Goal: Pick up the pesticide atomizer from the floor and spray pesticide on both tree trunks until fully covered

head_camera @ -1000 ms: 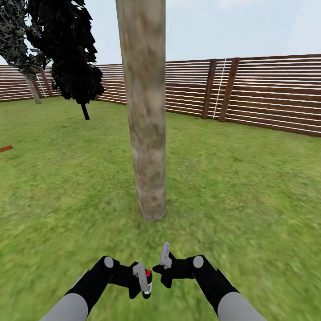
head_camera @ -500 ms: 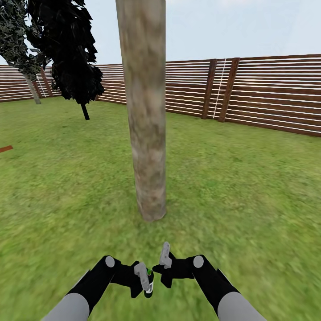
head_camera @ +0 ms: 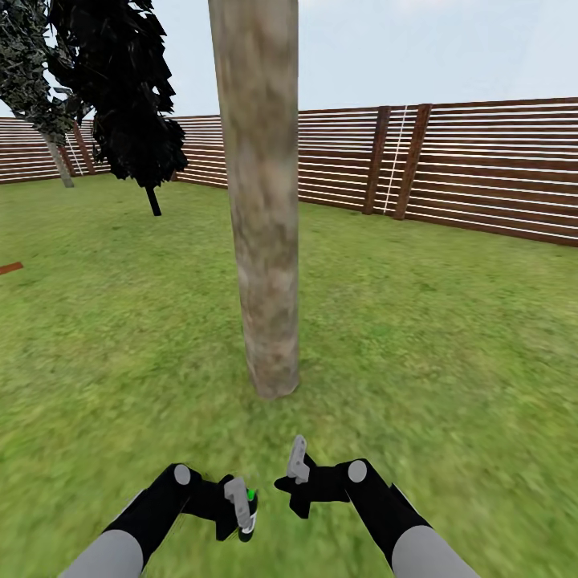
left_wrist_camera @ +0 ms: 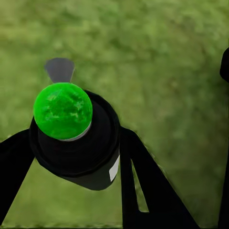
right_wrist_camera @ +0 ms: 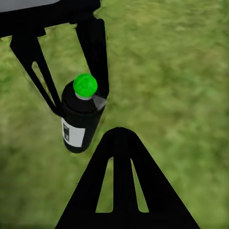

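Observation:
A thick, mottled beige-grey tree trunk (head_camera: 265, 241) rises from the lawn straight ahead, its crown out of view. A second tree with a slim pale trunk (head_camera: 58, 160) stands far back at the left. My left gripper (head_camera: 243, 507) hangs low in front of the near trunk, shut on the pesticide atomizer (head_camera: 250, 499), a small dark bottle whose top shows bright green. The left wrist view looks down on that atomizer (left_wrist_camera: 71, 138) between the black fingers (left_wrist_camera: 138, 181). The right wrist view shows the atomizer (right_wrist_camera: 81, 119) upright in the left gripper (right_wrist_camera: 78, 102). My right gripper (head_camera: 297, 466) is shut and empty beside it.
Green lawn (head_camera: 449, 345) spreads all around. A brown slatted fence (head_camera: 482, 168) runs along the back and right. A dark conifer (head_camera: 128, 96) stands back left. A small brown strip (head_camera: 10, 268) lies at the left edge.
The left gripper has shifted left and slightly down with the atomizer. The atomizer's top has turned from red to green. The right arm and the view have held still.

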Robot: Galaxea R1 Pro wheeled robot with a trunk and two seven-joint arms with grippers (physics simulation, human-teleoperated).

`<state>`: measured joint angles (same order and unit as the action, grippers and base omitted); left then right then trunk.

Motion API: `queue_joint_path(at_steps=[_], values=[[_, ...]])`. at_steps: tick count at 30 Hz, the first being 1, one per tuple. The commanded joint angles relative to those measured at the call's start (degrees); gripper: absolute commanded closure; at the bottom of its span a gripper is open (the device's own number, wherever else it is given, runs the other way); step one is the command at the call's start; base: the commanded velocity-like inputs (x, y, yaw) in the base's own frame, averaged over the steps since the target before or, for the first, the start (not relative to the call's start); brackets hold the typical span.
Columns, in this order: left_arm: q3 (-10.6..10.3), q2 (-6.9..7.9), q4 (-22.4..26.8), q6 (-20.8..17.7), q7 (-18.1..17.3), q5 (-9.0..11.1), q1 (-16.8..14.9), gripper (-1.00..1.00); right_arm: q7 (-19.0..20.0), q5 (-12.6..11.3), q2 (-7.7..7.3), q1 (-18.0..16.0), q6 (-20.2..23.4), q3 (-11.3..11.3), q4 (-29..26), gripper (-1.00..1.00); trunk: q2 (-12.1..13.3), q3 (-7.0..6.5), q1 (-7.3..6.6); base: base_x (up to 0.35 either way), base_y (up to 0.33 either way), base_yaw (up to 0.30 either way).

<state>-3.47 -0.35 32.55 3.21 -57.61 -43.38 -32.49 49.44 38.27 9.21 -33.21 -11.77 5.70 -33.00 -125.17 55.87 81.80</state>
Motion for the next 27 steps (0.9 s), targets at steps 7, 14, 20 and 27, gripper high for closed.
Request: queue_joint_path(at_steps=[7, 14, 20, 27], values=[[0.31, 5.65, -0.1, 0.27, -0.13, -3.59, 0.18, 1.0, 0.04, 0.58, -0.12, -0.02, -0.36, -0.16, -0.07, 1.0, -0.02, 0.05, -0.01, 0.0, 0.0, 0.0], [1.02, 12.81, -0.74, 0.31, 4.53, -3.44, 0.73, 1.0, -0.27, 0.58, -3.57, 0.06, -0.46, -0.5, 0.33, 1.0, -0.02, 0.05, -0.01, 0.0, 0.0, 0.0], [5.06, 12.01, -9.5, 0.83, 20.01, 10.08, 0.76, 1.0, -14.01, -1.28, -8.42, 0.15, -0.82, -13.65, 9.06, 1.0, -0.02, 0.05, -0.01, 0.0, 0.0, 0.0], [5.24, 10.93, -15.77, 5.98, 39.79, 38.17, 1.42, 1.0, -56.76, -2.36, -9.29, 1.31, -11.57, -21.6, 22.95, 1.0, -0.02, 0.05, -0.01, 0.0, 0.0, 0.0]])
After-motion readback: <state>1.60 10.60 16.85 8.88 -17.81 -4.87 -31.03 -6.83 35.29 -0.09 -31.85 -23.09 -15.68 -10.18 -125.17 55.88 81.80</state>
